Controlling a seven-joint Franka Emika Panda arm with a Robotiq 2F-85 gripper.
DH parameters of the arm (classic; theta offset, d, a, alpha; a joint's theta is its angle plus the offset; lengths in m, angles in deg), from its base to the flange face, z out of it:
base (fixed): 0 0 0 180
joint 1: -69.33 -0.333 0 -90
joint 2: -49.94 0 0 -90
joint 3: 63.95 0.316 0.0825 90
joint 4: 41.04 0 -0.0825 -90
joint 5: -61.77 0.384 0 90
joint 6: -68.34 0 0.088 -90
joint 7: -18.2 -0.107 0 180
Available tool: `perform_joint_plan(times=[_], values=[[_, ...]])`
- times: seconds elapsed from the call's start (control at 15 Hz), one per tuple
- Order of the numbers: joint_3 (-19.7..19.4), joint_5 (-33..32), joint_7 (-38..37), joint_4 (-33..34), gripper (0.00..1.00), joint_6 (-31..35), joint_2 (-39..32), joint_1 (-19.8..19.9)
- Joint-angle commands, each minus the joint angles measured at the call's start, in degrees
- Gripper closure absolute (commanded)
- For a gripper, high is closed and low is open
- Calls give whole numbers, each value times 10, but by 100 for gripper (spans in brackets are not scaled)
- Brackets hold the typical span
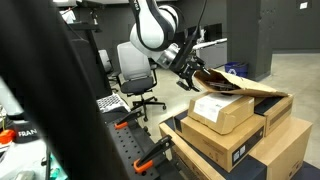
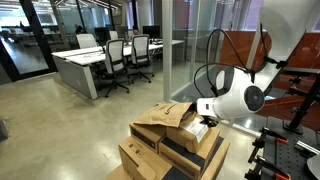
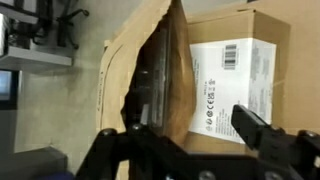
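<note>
A crumpled brown paper bag lies with its mouth gaping over a small cardboard box that bears a white label. My gripper hovers right above them. Its dark fingers stand wide apart, one over the bag's mouth, the other over the label, and nothing is clamped between them. In both exterior views the gripper reaches down to the bag, which rests on top of a stack of cardboard boxes. The inside of the bag is dark.
Office chairs and desks stand behind the stack on a polished floor. A black frame with orange-handled clamps fills the near side in an exterior view. A glass partition rises beyond the boxes.
</note>
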Motion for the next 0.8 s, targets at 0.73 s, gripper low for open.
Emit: perform_joint_plan(times=[0.73], values=[[6, -3, -13, 1, 0, 1, -3, 8]])
